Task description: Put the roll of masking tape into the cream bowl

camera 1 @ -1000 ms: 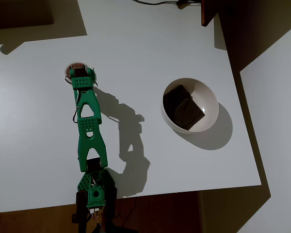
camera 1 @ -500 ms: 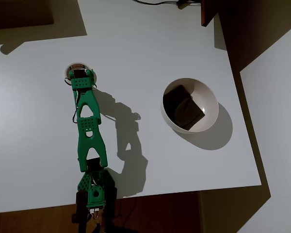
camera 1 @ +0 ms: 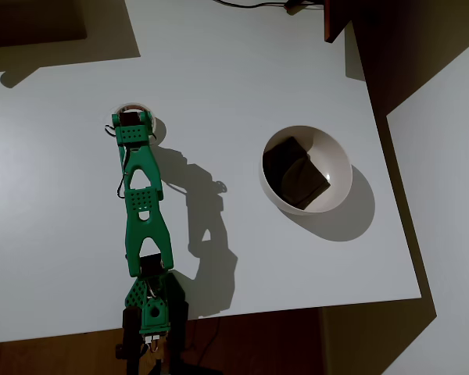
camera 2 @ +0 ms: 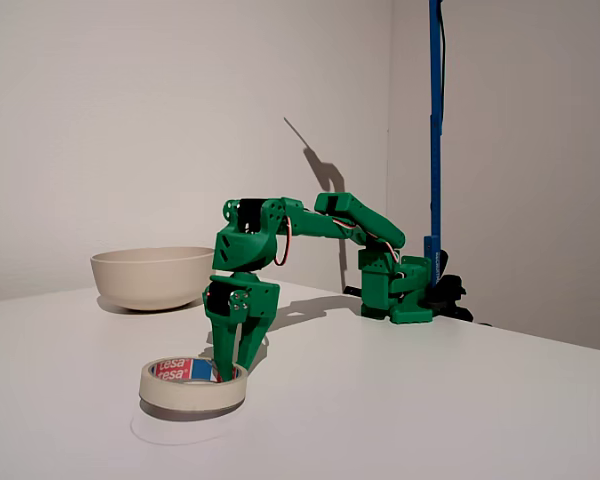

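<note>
You've got the green gripper (camera 2: 230,372) straddling the far wall of the roll of masking tape (camera 2: 192,386), 1 finger down its hole, jaws slightly apart, so pinch firmly before lifting toward the cream bowl (camera 1: 341,166), well off right in the overhead view.

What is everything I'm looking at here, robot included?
roll of masking tape: one, off-white with red print inside, flat on the table near the front of the fixed view.
cream bowl: one, on the table, right in the overhead view.
dark block: one, inside the bowl.
table: one, white.
blue pole: one, upright behind the arm.
arm: one, green.
tool: one, green, fingertips reaching down to the tape ring.
</note>
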